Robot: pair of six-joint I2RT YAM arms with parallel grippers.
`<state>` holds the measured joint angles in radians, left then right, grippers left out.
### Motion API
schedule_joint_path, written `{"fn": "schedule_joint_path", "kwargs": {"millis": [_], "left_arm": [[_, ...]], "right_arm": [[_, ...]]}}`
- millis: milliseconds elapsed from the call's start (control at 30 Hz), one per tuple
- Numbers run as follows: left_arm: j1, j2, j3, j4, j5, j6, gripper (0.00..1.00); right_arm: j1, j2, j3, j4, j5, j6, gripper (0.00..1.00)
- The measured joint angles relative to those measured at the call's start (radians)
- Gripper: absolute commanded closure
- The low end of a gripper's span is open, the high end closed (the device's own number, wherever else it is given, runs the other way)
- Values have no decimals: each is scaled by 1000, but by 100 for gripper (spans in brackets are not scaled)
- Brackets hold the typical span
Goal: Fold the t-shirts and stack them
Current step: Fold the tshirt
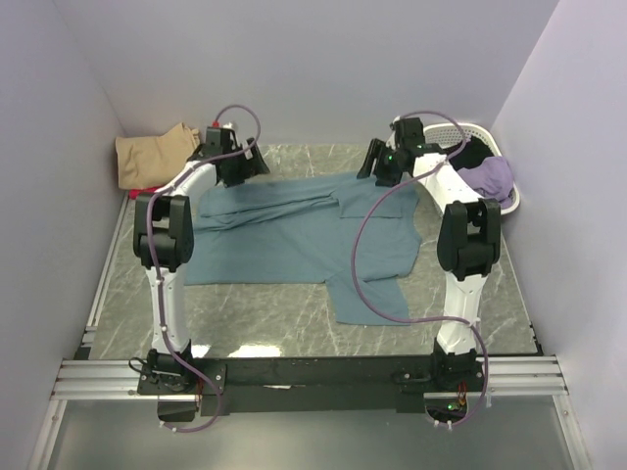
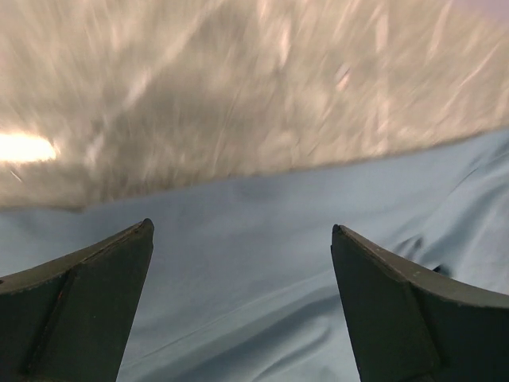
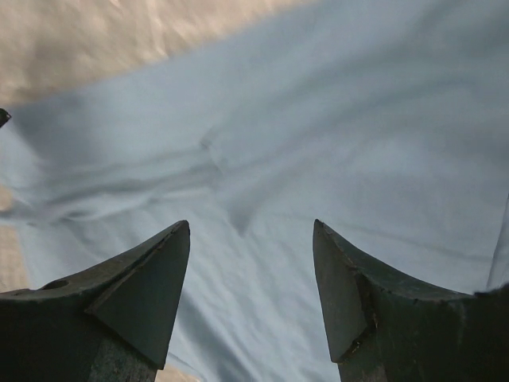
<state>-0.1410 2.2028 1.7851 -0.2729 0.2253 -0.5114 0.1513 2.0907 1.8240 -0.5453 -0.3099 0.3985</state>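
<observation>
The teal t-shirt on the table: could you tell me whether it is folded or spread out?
Mostly spread: the teal t-shirt lies flat on the table, only its far edge turned over.

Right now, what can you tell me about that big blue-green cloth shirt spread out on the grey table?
The large dusty teal-blue cloth t-shirt lies spread, mostly flat, across the grey marbled table. It looks soft and plain, with creases and what looks like a strip folded over along its far edge. One part juts toward the arms at the near right. The left gripper and right gripper hang open over its far edge, holding nothing.
</observation>
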Motion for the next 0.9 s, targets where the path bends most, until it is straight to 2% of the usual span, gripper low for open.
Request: {"fn": "schedule_joint_path", "kwargs": {"millis": [200, 400, 667, 900], "left_arm": [[0, 24, -95, -19, 56, 3, 0], [2, 6, -117, -24, 64, 6, 1], [2, 110, 76, -145, 13, 30, 0], [6, 215, 249, -181, -10, 53, 1]], "right_arm": [[2, -6, -124, 5, 20, -2, 30], [6, -81, -193, 17, 32, -1, 30], [50, -167, -290, 29, 61, 0, 30], [91, -288, -470, 5, 79, 8, 29]]}}
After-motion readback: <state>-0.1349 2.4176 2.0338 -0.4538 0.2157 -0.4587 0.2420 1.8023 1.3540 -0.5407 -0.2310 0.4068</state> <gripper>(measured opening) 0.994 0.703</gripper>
